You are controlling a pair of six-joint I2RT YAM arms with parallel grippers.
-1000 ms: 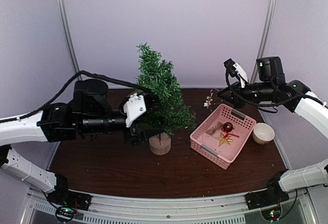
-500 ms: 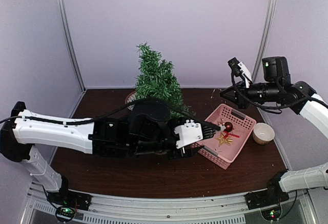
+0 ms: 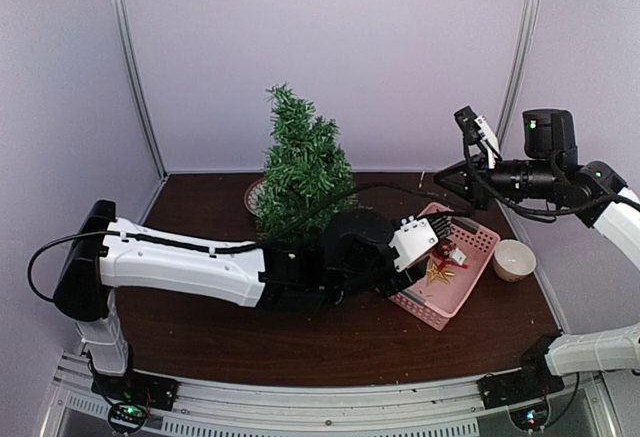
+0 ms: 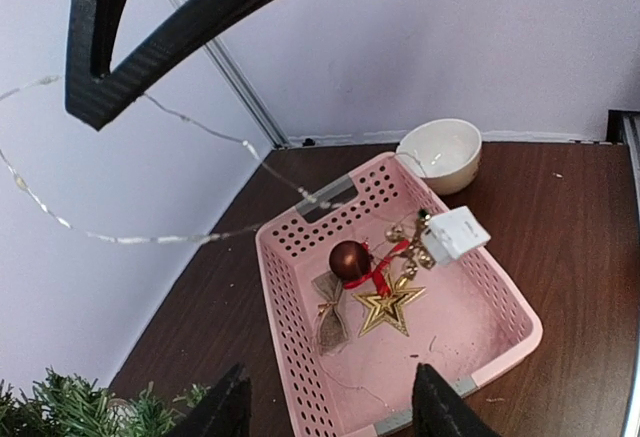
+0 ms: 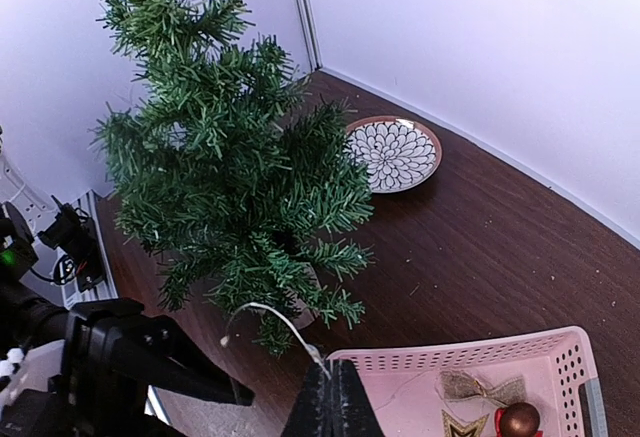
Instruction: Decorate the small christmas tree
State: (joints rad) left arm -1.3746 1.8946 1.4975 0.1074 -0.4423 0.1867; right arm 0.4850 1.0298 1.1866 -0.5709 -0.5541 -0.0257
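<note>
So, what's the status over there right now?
Left jaws open above pink basket; right jaws shut on thin light wire. Small christmas tree upright, no ornaments showing. Left arm stretches across in front of its base.

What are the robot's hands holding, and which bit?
The right gripper pinches the thin fairy-light wire near its loose end. The left gripper is open above the pink basket, holding nothing.
</note>
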